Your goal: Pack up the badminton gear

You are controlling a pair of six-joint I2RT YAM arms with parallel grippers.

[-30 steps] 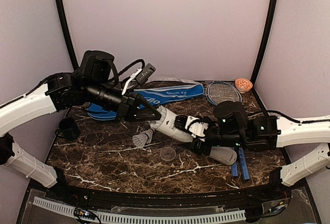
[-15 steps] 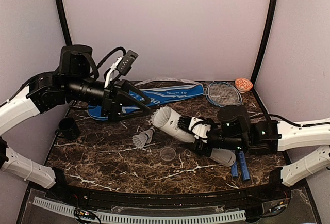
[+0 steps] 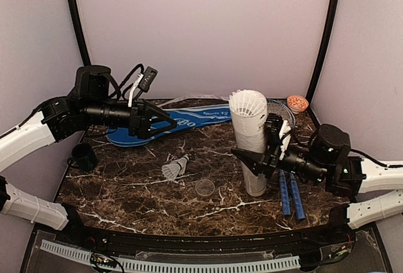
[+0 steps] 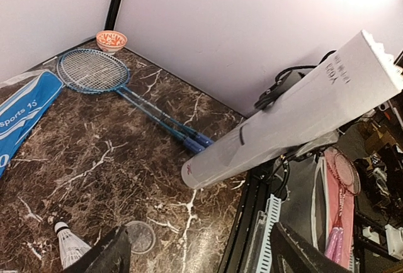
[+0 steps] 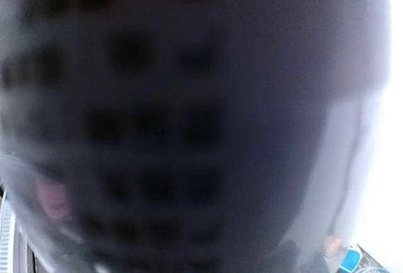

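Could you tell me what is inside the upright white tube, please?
White shuttlecock feathers stick out of the top of the tube. How many shuttlecocks are stacked below is hidden by its opaque wall.

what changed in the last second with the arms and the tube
The right gripper swung the white tube from lying slanted to standing upright, keeping its grip. The left gripper opened, left the tube's mouth and pulled back to the left. The loose shuttlecock, rackets, blue cover and black cup stayed put.
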